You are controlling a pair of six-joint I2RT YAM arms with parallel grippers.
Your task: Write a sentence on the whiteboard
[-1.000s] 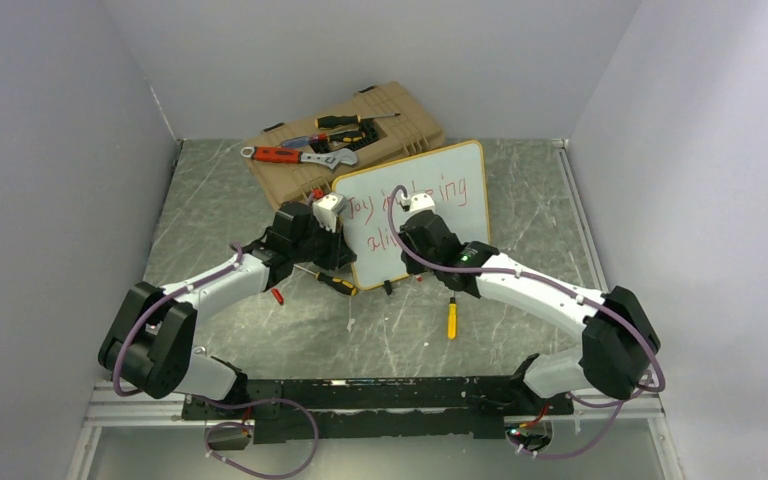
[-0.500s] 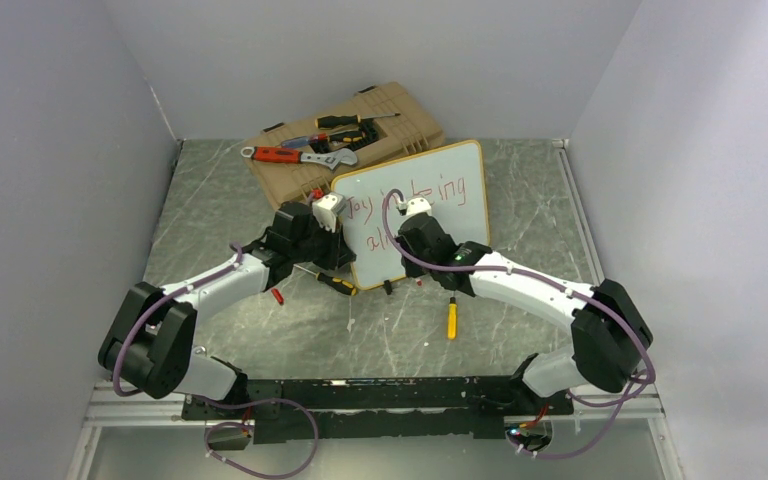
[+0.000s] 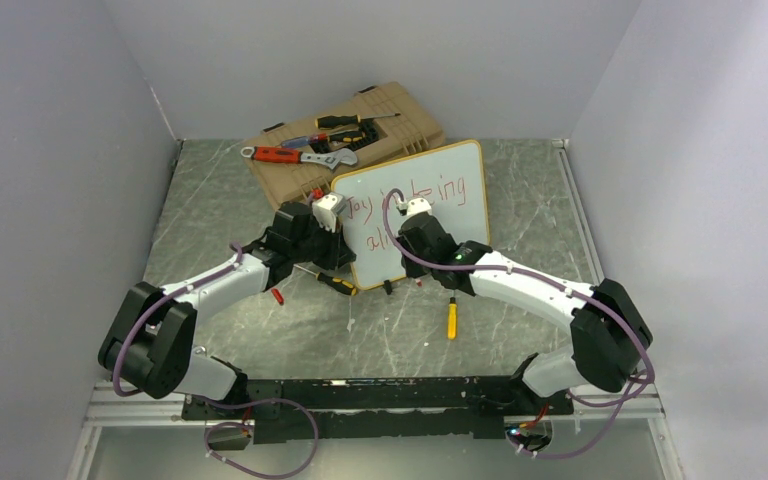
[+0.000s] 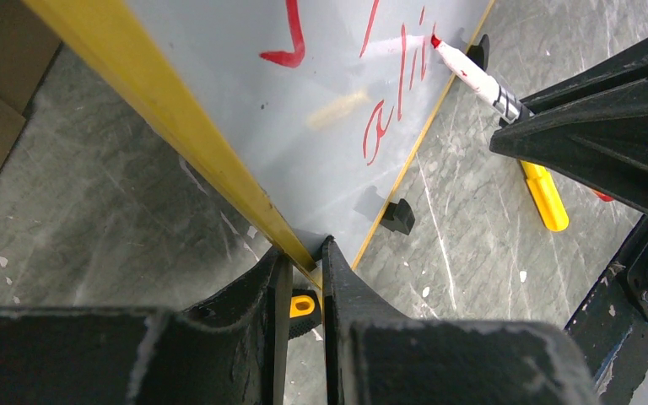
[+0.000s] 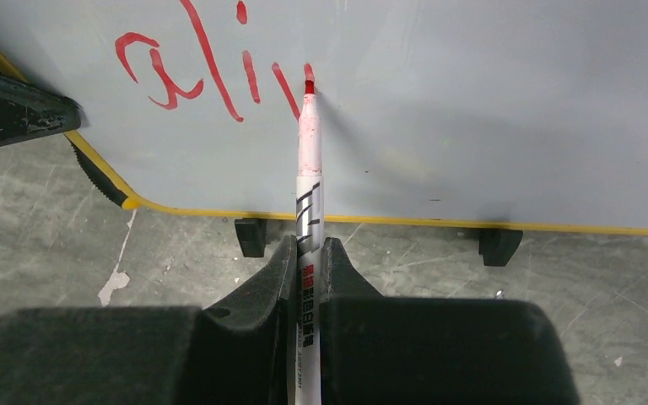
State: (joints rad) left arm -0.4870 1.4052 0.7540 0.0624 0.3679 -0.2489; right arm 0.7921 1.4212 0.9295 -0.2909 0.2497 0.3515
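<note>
Red marker [image 5: 308, 181] tip on the whiteboard [image 3: 465, 228]

Right fingers [image 5: 263, 291] pinch the marker's barrel, and its tip touches the board at the top of a stroke just after "ali" — the lower line of the sentence [image 3: 430, 195]. Left fingers [image 4: 263, 295] sit almost together, clamped on the corner of the board's yellow frame. On the grey desk [image 3: 530, 215] the board stands on black clip feet, in front of the tan toolbox [image 3: 412, 125] — a yellow-handled screwdriver [image 3: 451, 318] lies nearby.
</note>
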